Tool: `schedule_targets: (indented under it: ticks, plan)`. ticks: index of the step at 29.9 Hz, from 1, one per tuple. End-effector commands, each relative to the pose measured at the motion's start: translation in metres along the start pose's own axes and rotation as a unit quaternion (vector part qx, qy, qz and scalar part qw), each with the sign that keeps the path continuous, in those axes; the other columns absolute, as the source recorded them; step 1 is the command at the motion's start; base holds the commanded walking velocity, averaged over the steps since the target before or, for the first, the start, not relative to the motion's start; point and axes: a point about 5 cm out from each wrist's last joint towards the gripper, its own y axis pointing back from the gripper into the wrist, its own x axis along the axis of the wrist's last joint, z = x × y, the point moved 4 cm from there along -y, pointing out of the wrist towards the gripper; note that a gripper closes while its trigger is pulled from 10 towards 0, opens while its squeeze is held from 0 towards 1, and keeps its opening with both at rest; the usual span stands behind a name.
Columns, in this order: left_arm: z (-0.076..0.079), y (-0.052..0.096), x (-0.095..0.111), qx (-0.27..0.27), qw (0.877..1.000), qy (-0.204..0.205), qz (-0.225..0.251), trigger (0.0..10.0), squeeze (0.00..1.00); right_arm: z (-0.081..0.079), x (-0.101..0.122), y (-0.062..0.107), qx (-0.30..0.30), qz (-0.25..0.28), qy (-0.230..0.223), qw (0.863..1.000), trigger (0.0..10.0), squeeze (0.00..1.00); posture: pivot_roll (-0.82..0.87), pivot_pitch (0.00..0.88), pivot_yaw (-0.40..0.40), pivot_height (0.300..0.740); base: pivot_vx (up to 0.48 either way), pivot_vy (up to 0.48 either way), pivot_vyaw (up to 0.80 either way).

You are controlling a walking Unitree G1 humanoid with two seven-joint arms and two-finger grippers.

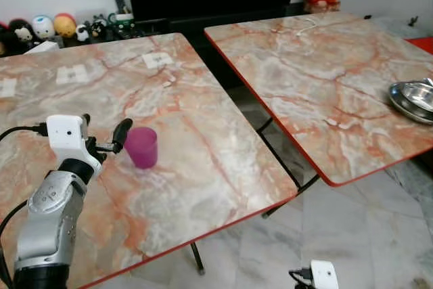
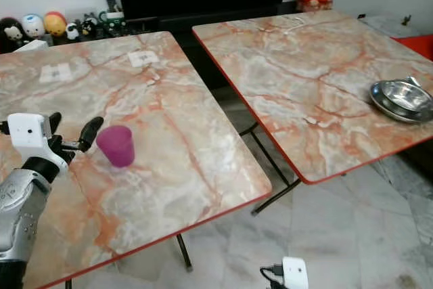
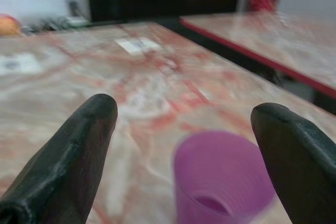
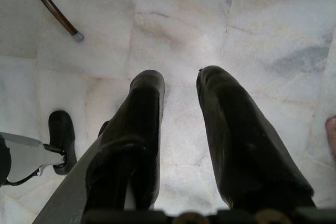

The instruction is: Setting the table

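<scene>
The left end effector (image 1: 101, 137) hovers low over the near table (image 1: 203, 167), its two black fingers (image 3: 73, 150) spread wide, and the purple cup (image 1: 142, 147) stands upright just beside them, w/ one fingertip almost at its rim. From the left wrist view the cup sits between the fingers but closer to one of them, not in the middle. I can't tell if that finger touches the cup already.

The risk, as I judge it: if the fingers close from this off-centre pose, one pad meets the cup first and pushes it sideways. The cup looks light, probably plastic, and the marble-pattern top looks smooth, so it may slide or tip over instead of being caught. A grip too near the rim can also squeeze it out.

The right end effector (image 4: 181, 124) hangs idle over the floor (image 4: 184, 24), fingers a little apart, holding nothing.

Further out, a second table (image 1: 325, 79) stands to the right w/ a gap between the two, and steel bowls (image 2: 402, 99) lie near its far right edge. If the cup must go there, the carry passes over this gap, so a weak grip could drop it on the hard floor.
</scene>
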Motion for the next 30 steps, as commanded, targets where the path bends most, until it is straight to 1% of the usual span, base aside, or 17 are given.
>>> schedule_targets:
  ticks: [1, 3, 4, 5, 7, 8, 9, 10, 11, 12, 13, 14, 15, 18, 20, 23, 30]
  plan:
    - [0.008, -0.006, 0.012, -0.042, 0.998, -0.053, -0.020, 10.0, 0.00, 0.001, 0.004, -0.001, -0.001, 0.004, 0.004, 1.000, 10.0, 0.00, 0.18, 0.024, -0.053, 0.740, 0.000, 0.000, 0.00]
    - [0.006, -0.007, 0.013, -0.040, 0.997, -0.051, -0.029, 10.0, 0.00, 0.001, 0.004, -0.001, -0.001, 0.004, 0.004, 1.000, 10.0, 0.00, 0.18, 0.026, -0.053, 0.740, 0.000, 0.000, 0.00]
    - [-0.001, -0.011, 0.017, -0.014, 0.998, -0.037, -0.041, 10.0, 0.00, 0.001, 0.005, -0.001, -0.001, 0.004, 0.005, 1.000, 10.0, 0.00, 0.19, 0.031, -0.054, 0.740, 0.000, 0.000, 0.00]
    - [-0.004, -0.012, 0.018, -0.005, 0.998, -0.032, -0.045, 10.0, 0.00, 0.001, 0.005, -0.001, -0.001, 0.004, 0.005, 1.000, 10.0, 0.00, 0.19, 0.031, -0.054, 0.740, 0.000, 0.000, 0.00]
    - [-0.007, -0.017, 0.026, 0.012, 0.999, -0.011, -0.040, 10.0, 0.00, 0.001, 0.005, -0.001, -0.001, 0.004, 0.006, 1.000, 10.0, 0.00, 0.18, 0.034, -0.054, 0.740, 0.000, 0.000, 0.00]
    - [-0.006, -0.019, 0.027, 0.015, 0.999, -0.013, -0.046, 10.0, 0.00, 0.001, 0.005, -0.001, -0.001, 0.004, 0.007, 1.000, 10.0, 0.00, 0.18, 0.034, -0.054, 0.740, 0.000, 0.000, 0.00]
    - [-0.005, -0.021, 0.026, 0.017, 0.998, -0.012, -0.056, 10.0, 0.00, 0.001, 0.005, -0.001, 0.000, 0.004, 0.009, 1.000, 10.0, 0.00, 0.18, 0.039, -0.056, 0.740, 0.000, 0.000, 0.00]
    - [-0.007, -0.023, 0.023, 0.027, 0.997, -0.004, -0.072, 10.0, 0.00, 0.001, 0.006, -0.001, 0.001, 0.004, 0.010, 1.000, 10.0, 0.00, 0.18, 0.040, -0.055, 0.740, 0.000, 0.000, 0.00]
    - [-0.009, -0.027, 0.018, 0.042, 0.994, 0.024, -0.100, 10.0, 0.00, 0.000, 0.006, -0.001, 0.002, 0.004, 0.014, 1.000, 10.0, 0.00, 0.18, 0.042, -0.055, 0.740, 0.000, 0.000, 0.00]
    - [-0.009, -0.027, 0.018, 0.042, 0.994, 0.024, -0.100, 10.0, 0.00, 0.000, 0.006, -0.001, 0.002, 0.004, 0.014, 1.000, 10.0, 0.00, 0.18, 0.042, -0.055, 0.740, 0.000, 0.000, 0.00]
    - [-0.006, -0.030, 0.011, 0.037, 0.990, 0.042, -0.127, 10.0, 0.00, 0.000, 0.006, -0.001, 0.003, 0.004, 0.015, 1.000, 10.0, 0.00, 0.18, 0.046, -0.052, 0.740, 0.000, 0.000, 0.00]
    - [-0.003, -0.032, 0.009, 0.028, 0.990, 0.049, -0.133, 10.0, 0.00, 0.000, 0.006, -0.001, 0.003, 0.004, 0.015, 1.000, 10.0, 0.00, 0.18, 0.047, -0.051, 0.740, 0.000, 0.000, 0.00]
    - [-0.001, -0.033, 0.008, 0.021, 0.989, 0.053, -0.137, 10.0, 0.00, 0.000, 0.007, -0.001, 0.003, 0.004, 0.015, 1.000, 10.0, 0.00, 0.18, 0.047, -0.050, 0.740, 0.000, 0.000, 0.00]
    - [0.001, -0.034, 0.005, 0.013, 0.987, 0.039, -0.155, 10.0, 0.00, 0.000, 0.007, -0.001, 0.003, 0.004, 0.017, 1.000, 10.0, 0.00, 0.18, 0.048, -0.049, 0.740, 0.000, 0.000, 0.00]
    - [0.003, -0.035, -0.002, 0.013, 0.984, 0.040, -0.175, 10.0, 0.00, 0.000, 0.007, -0.001, 0.002, 0.004, 0.016, 1.000, 10.0, 0.00, 0.17, 0.050, -0.048, 0.740, 0.000, 0.000, 0.00]
    - [0.004, -0.035, -0.006, 0.016, 0.981, 0.042, -0.187, 10.0, 0.00, 0.000, 0.007, -0.001, 0.003, 0.004, 0.018, 1.000, 10.0, 0.00, 0.17, 0.050, -0.049, 0.740, 0.000, 0.000, 0.00]
    - [0.003, -0.036, -0.009, 0.037, 0.979, 0.058, -0.191, 10.0, 0.00, 0.000, 0.006, -0.001, 0.004, 0.002, 0.023, 1.000, 10.0, 0.00, 0.17, 0.049, -0.051, 0.740, 0.000, 0.000, 0.00]
